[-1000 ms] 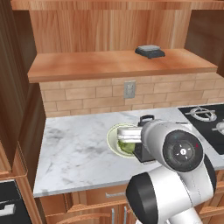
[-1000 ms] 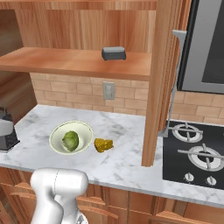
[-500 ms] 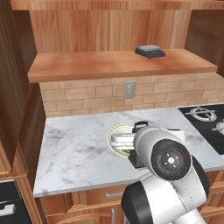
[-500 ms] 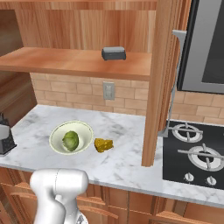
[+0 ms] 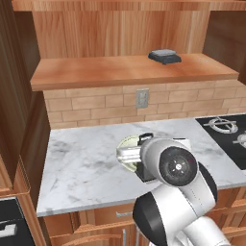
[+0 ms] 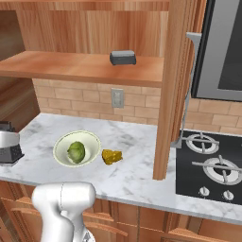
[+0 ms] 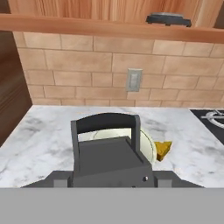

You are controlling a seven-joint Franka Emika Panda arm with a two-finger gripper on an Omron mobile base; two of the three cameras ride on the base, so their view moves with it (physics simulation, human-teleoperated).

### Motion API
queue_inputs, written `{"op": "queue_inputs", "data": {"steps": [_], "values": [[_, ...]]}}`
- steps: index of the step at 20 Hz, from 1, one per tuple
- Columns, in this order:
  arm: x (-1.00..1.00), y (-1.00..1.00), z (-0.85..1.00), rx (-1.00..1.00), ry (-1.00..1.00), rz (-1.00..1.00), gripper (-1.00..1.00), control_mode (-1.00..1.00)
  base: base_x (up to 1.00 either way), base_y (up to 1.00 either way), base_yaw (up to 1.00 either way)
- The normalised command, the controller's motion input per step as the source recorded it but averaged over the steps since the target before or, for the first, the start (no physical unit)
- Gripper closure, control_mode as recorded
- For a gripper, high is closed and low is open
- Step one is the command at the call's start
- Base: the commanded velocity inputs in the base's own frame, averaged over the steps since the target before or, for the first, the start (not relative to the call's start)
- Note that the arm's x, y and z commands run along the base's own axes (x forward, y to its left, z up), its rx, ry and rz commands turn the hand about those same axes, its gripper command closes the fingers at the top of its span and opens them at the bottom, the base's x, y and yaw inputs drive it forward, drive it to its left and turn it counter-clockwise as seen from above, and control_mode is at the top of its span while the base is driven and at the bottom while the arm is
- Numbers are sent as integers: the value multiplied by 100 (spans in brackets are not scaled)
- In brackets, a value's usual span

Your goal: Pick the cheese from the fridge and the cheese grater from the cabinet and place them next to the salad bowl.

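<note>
The arm has swung in toward the bowl, with the pincer clamped on the grater. The cheese already lies beside the bowl on the worktop, so only the grater is left to put down.

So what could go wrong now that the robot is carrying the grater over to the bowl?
The grater sits in the tool and blocks much of the hand camera's sight of the bowl, so it might be set down on the rim. The cheese lies close beside the bowl on the stove side, so a drop there could knock it. The free counter on the other side looks safer.
</note>
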Motion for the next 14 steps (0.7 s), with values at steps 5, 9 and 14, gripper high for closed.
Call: {"op": "queue_inputs", "data": {"steps": [5,9,14], "values": [[18,0,-63,0,-31,14,100,-100,0,0,0],[9,0,-67,0,-31,9,100,-100,0,0,0],[14,-10,-62,5,-15,3,100,-100,0,0,0]]}}
